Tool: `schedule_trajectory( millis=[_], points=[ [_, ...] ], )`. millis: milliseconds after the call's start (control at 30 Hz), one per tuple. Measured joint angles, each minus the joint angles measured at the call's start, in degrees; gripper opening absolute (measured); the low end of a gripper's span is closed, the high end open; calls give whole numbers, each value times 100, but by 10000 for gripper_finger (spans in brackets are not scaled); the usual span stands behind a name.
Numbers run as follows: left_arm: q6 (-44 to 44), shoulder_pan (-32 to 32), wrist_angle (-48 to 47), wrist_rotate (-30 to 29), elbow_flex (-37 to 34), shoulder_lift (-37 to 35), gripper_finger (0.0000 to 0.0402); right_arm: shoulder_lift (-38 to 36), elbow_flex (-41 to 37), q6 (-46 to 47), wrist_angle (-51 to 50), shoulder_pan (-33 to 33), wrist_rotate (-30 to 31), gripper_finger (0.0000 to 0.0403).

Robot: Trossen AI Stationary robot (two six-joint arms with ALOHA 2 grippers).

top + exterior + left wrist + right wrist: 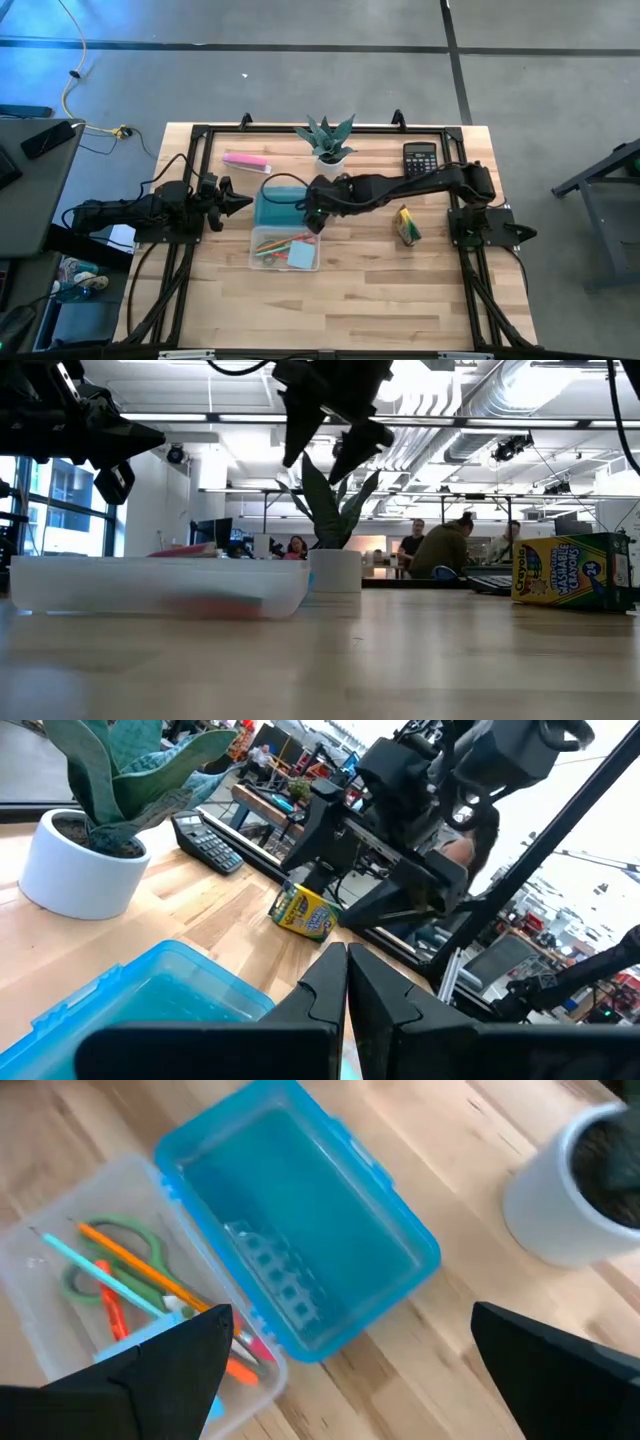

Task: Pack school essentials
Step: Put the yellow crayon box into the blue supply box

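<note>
An open pencil box lies mid-table: its clear tray [285, 248] holds green-handled scissors [110, 1245], an orange pencil [130, 1260], a teal pencil [100, 1275], a red pen [115, 1315] and a blue sticky-note pad [302, 256]. Its blue lid [300, 1230] lies open and empty beside the tray. The yellow-green crayon box [407, 226] lies on the table to the right. My right gripper [315, 215] hovers open above the box's hinge, holding nothing. My left gripper [238, 203] is shut and raised just left of the lid.
A potted plant [327, 145] stands behind the box, with a black calculator [420, 157] at the far right and a long pink bar [245, 160] at the far left. Bare wood lies along the table's near side. People sit in the room beyond.
</note>
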Motion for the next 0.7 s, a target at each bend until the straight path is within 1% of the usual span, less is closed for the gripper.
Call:
schedule_trajectory(
  millis=[267, 433, 700],
  points=[
    [0, 1, 0, 0, 0, 0, 3, -26, 0, 406, -696, 120, 121, 399],
    [0, 0, -1, 0, 0, 0, 3, -78, -2, 361, -1263, 188, 193, 399],
    [0, 1, 2, 0, -2, 0, 3, -417, -2, 108, -2241, 203, 643, 399]
  ],
)
